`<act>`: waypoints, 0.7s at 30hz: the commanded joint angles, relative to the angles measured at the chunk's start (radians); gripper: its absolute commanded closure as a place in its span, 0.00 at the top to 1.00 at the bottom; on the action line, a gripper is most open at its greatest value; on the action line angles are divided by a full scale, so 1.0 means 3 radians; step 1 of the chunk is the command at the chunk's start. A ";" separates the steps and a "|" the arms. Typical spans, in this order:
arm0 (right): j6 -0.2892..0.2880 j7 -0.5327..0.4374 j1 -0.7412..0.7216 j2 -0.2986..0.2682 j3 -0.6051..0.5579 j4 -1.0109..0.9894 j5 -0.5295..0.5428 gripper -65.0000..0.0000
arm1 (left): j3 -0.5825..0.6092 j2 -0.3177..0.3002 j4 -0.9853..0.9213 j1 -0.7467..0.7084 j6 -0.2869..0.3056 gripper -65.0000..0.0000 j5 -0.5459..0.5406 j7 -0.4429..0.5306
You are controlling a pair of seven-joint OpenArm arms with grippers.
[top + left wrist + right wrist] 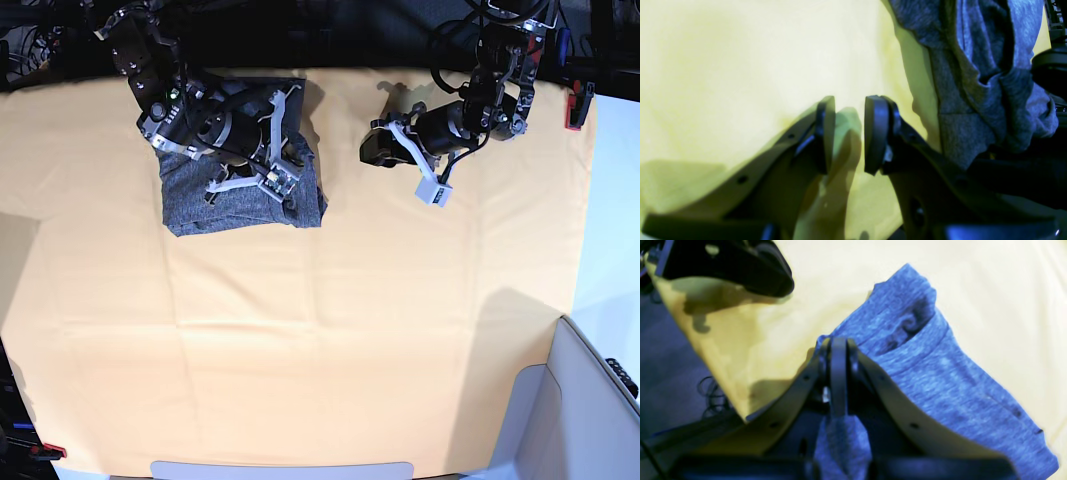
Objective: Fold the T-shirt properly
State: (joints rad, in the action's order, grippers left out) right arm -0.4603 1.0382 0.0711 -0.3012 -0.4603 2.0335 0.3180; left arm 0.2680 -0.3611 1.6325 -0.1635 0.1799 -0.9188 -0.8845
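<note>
Yellow-orange cloth (320, 340) over the worktop, grey shirt (215, 205) folded compactly near its far edge
Right tool (838, 350) sits over the shirt's edge, jaws pressed together with grey knit pinched between them; left tool (849, 133) hangs well apart beside it over bare cloth, jaws parted by a narrow gap and holding nothing

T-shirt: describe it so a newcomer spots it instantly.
Start from the yellow-orange table cloth covering the table. In the base view the T-shirt lies near its far edge, left of centre, under the right claw. It is a folded, speckled dark grey bundle, the only garment there.
</note>
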 commanded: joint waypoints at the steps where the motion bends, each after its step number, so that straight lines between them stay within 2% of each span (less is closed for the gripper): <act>1: -0.0008 -0.0210 0.0016 -0.0006 -0.0049 0.0062 -0.0075 0.00 | -0.0006 -0.0032 0.0018 -0.0020 -0.0040 0.25 0.0094 -0.0087; 6: -0.0003 -0.0839 0.0323 0.0060 -0.0233 0.0047 -0.0924 0.00 | -0.0006 -0.0032 0.0018 -0.0020 -0.0040 0.25 0.0094 -0.0087; 10: -0.0003 -0.0947 0.0538 0.0132 -0.0218 0.0047 -0.1446 0.00 | -0.0006 -0.0032 0.0018 -0.0020 -0.0040 0.25 0.0094 -0.0087; 16: -0.0013 -0.0947 0.0712 0.0096 -0.0233 0.0047 -0.1594 0.00 | -0.0006 -0.0032 0.0018 -0.0025 -0.0040 0.25 0.0094 -0.0087; 21: -0.0028 -0.0947 0.0860 -0.0185 -0.0274 0.0052 -0.1594 0.00 | -0.0006 -0.0032 0.0018 -0.0025 -0.0040 0.25 0.0094 -0.0087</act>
State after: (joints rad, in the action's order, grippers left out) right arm -0.4709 0.7761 0.3275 -0.3534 -0.5404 2.0308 -0.1623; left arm 0.2680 -0.3611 1.6325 -0.1638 0.1795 -0.9184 -0.8841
